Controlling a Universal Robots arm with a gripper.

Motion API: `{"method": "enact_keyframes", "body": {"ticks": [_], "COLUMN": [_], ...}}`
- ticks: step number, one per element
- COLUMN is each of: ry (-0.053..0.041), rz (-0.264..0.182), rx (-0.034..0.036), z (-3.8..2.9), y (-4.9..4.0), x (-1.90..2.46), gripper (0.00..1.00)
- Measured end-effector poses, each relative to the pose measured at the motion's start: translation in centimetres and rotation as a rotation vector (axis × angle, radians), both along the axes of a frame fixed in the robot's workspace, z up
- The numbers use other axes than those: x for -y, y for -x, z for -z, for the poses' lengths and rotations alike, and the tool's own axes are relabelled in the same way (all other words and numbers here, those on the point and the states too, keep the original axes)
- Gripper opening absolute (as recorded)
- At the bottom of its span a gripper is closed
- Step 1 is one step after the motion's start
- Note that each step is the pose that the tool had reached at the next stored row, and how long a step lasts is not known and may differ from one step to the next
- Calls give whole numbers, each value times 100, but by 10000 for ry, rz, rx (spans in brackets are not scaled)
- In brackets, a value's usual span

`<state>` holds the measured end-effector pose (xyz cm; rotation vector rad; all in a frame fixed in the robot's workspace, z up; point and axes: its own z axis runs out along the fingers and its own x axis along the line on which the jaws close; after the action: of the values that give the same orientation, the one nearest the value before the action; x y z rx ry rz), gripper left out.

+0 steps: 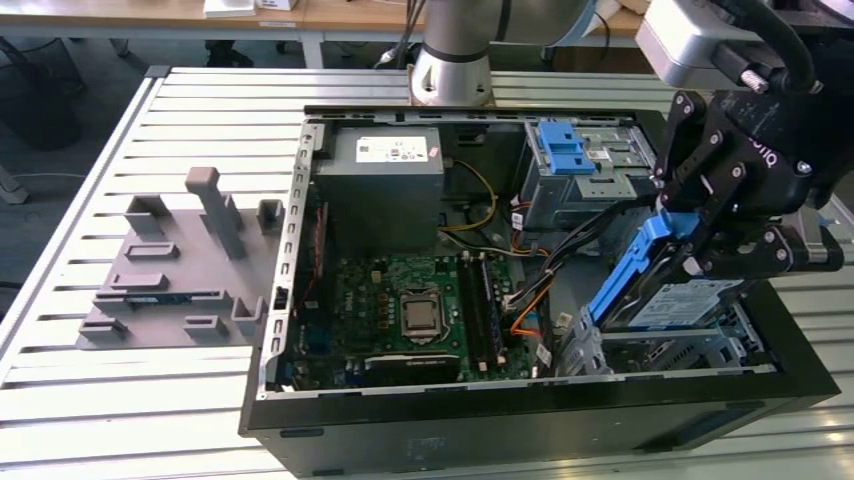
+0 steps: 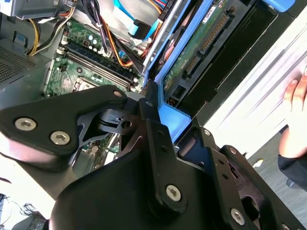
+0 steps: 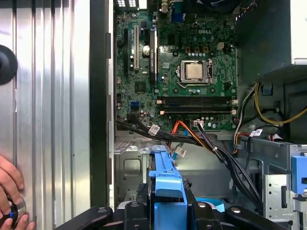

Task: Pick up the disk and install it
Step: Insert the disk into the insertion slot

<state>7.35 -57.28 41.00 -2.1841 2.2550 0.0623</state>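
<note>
Tool [image 1: 710, 255] clamping the disk [image 1: 667, 305] by its blue carrier [image 1: 635, 265]
It is holding it tilted over the computer case [image 1: 534, 420] drive bay [image 1: 687, 348], likely aligning for insertion.

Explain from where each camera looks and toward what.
Exterior view: off the arm, looking down into the open computer case; shows the gripper holding the disk.
First wrist view: at the wrist, looking over the gripper onto the motherboard.
Second wrist view: behind the gripper, facing the disk's circuit side.
Both wrist views share the motherboard and a person's hand.

blue-framed silver disk [image 1: 674, 303], green motherboard [image 1: 380, 305]
</note>
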Motion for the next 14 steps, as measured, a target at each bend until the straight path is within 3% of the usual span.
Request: {"method": "enact_keyframes", "body": {"ticks": [14], "ry": [0], "rz": [0], "rx": [0], "z": [73], "y": [0], "x": [0], "gripper": [36]}}
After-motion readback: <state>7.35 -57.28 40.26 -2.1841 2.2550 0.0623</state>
